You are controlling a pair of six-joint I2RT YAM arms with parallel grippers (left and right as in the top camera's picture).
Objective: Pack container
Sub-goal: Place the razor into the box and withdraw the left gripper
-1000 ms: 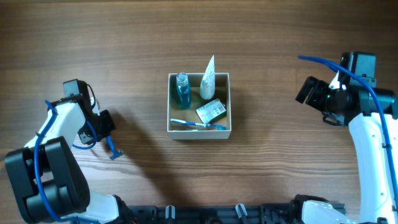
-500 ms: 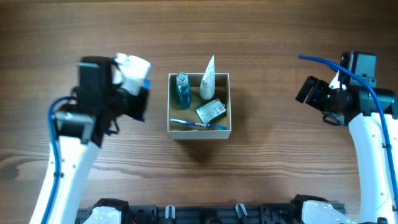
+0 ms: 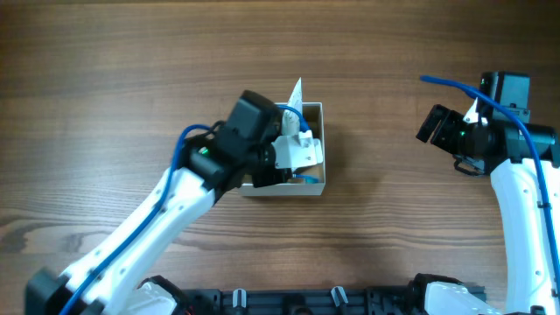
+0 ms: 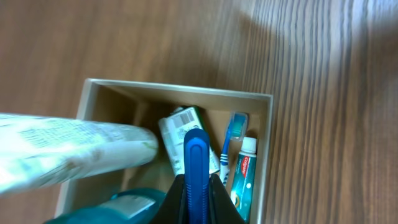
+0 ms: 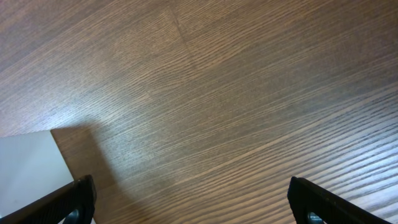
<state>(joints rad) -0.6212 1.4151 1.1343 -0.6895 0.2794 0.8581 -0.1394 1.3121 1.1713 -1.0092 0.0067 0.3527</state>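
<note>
The container (image 3: 323, 154), a square white-walled box with a tan inside, stands mid-table. My left gripper (image 3: 291, 171) hangs over it and hides most of it from above. In the left wrist view the left gripper (image 4: 197, 190) is shut on a blue plastic handle (image 4: 196, 152), held upright above the container (image 4: 186, 88). Inside lie a white tube (image 4: 74, 152), a green packet (image 4: 179, 132), a blue toothbrush (image 4: 235, 127), a small toothpaste tube (image 4: 244, 173) and a teal bottle (image 4: 127, 208). My right gripper (image 3: 435, 124) is open and empty, far to the right.
The white tube's tip (image 3: 295, 91) sticks out past the container's far wall. The right wrist view shows wood-grain table under the open right gripper (image 5: 196, 205) and part of a white object at lower left. The table surface (image 3: 131, 70) surrounds the container on all sides.
My left arm has swung from the table's left side over to the container, carrying the blue handle. The right arm has not moved.
</note>
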